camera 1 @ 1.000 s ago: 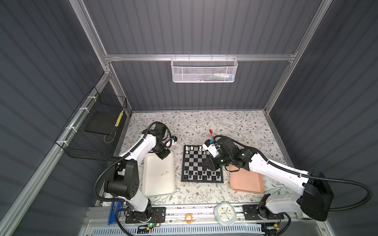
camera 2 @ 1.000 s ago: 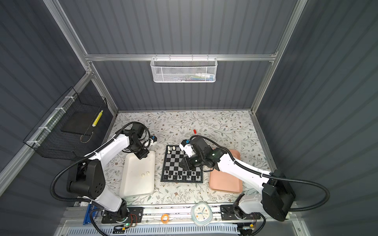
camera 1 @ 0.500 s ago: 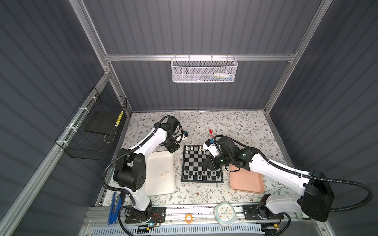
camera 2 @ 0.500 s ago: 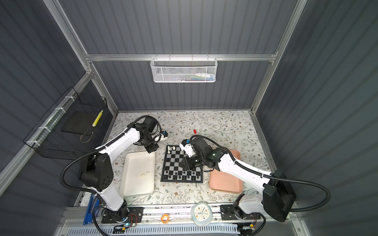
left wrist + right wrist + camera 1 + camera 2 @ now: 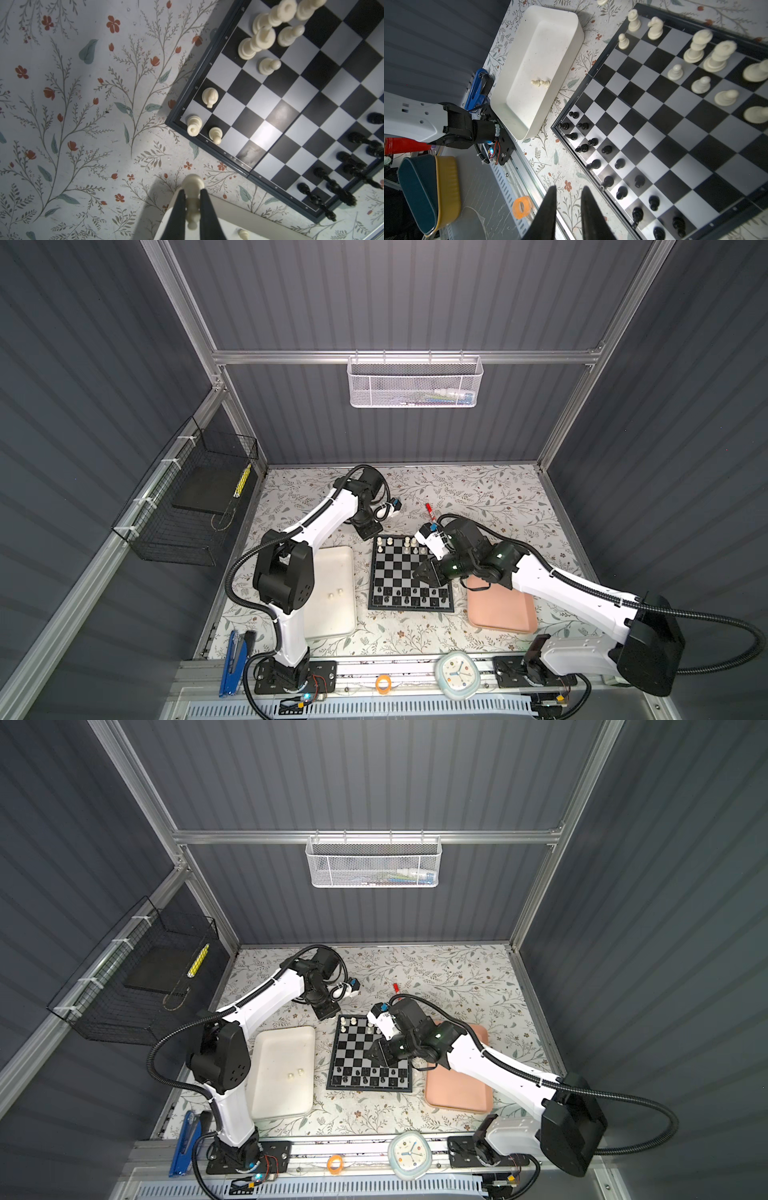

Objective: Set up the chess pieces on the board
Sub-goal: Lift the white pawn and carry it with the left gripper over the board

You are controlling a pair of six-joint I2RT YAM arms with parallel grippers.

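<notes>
on floral tabletop (image 5: 478,489) — grey ribbed walls (image 5: 415,302), board (image 5: 395,569) at centre

Board (image 5: 204,75), rim: small pale coordinate marks, legible in the left wrist view only. One edge carries letters that read as h, g, f, e. The adjoining edge carries digits 2 and 3; the marks further along are too faint. Clock (image 5: 458,675), dial: numerals too small to read.

The board (image 5: 270,128) showed glossy squares with glare patches; the cream pawn (image 5: 192,197) and other chess pieces (image 5: 695,48) looked like smooth plastic. The table cover (image 5: 478,497) was a matt printed sheet, the white tray (image 5: 529,52) matt plastic, the wall basket (image 5: 415,383) metal mesh.
</notes>
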